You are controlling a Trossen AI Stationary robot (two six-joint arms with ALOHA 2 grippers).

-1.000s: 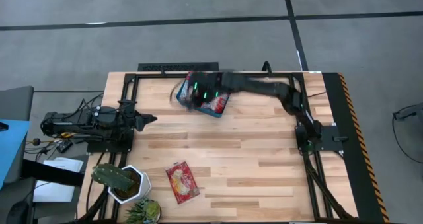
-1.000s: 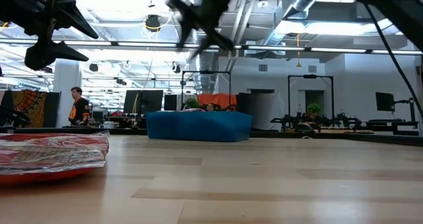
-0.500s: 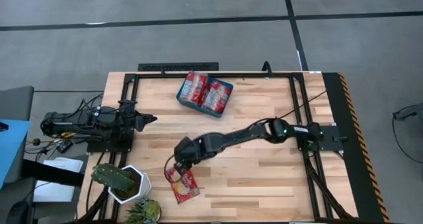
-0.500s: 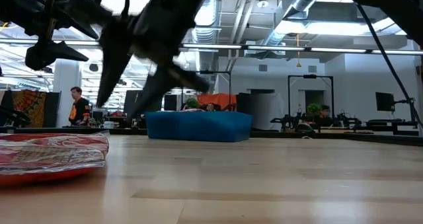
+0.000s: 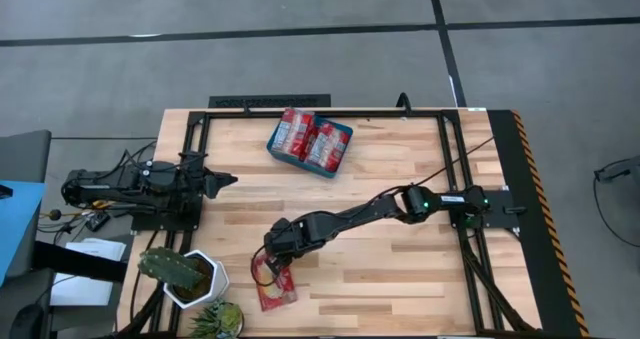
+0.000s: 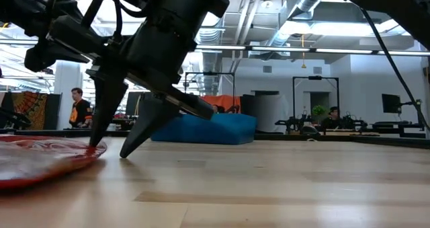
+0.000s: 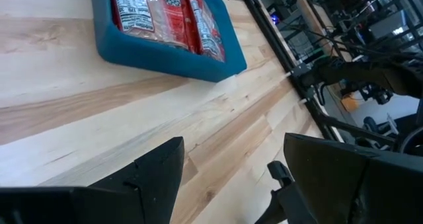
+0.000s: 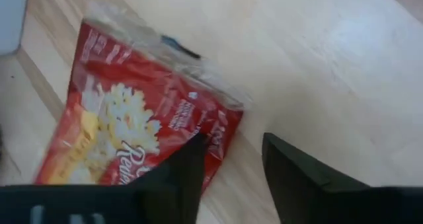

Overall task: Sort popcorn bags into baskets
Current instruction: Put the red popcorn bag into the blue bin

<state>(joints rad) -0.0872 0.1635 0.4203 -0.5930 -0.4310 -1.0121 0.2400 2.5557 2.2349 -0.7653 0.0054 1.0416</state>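
One red popcorn bag (image 5: 276,289) with yellow print lies flat on the table's near left part; the low view shows it as the bag (image 6: 40,161) and the right wrist view as the bag (image 8: 132,125). My right gripper (image 5: 266,270) stands over it, open, fingers pointing down (image 6: 111,147). The teal basket (image 5: 310,144) sits near the far edge with several red packets lying in it, and the left wrist view shows the basket (image 7: 165,52) too. My left gripper (image 5: 226,179) waits open at the table's left side (image 7: 231,184). My right gripper comes from above, open, astride the bag's long edge (image 8: 221,131) near a corner. One fingertip (image 6: 94,142) rests on the bag's end and flattens it there. The other fingertip (image 6: 129,152) stands on bare wood beside the bag, which lies on the table.
A white pot with a cactus (image 5: 185,274) and a second plant (image 5: 220,319) stand just left of the bag at the near left corner. Black frame rails (image 5: 450,179) border the table. A person (image 6: 79,112) stands far off in the room.
My right arm has swung from above the basket at the far edge to the near left and has come down onto the lone bag, fingers pointing down. The bag's end under one fingertip is now pressed flatter.
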